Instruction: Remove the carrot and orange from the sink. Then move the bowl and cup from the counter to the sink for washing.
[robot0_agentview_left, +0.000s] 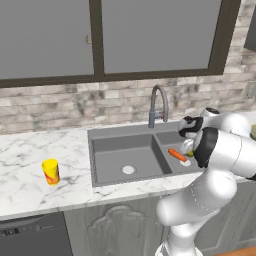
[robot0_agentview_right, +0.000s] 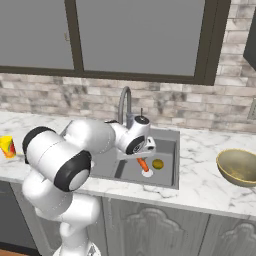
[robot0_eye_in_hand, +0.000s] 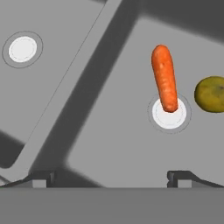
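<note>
The carrot (robot0_eye_in_hand: 164, 78) lies in the right basin of the sink (robot0_agentview_left: 115, 155), one end over the pale drain (robot0_eye_in_hand: 169, 114). The orange (robot0_eye_in_hand: 211, 94) rests just beside it. My gripper (robot0_eye_in_hand: 111, 179) hangs open above this basin with nothing between its fingertips (robot0_eye_in_hand: 41, 178); carrot and orange sit off toward one side of its centre line. From the right base camera the carrot (robot0_agentview_right: 143, 164) and orange (robot0_agentview_right: 158, 163) show below my hand (robot0_agentview_right: 137, 142). The yellow cup (robot0_agentview_left: 50, 171) stands on the counter (robot0_agentview_left: 30, 150) left of the sink. The bowl (robot0_agentview_right: 239, 167) sits on the counter right of it.
An arched grey faucet (robot0_agentview_left: 158, 102) rises behind the divider between the basins. The left basin holds just its drain (robot0_agentview_left: 128, 170). A brick wall and dark window run behind the counter. My own arm (robot0_agentview_left: 220, 150) covers part of the right basin.
</note>
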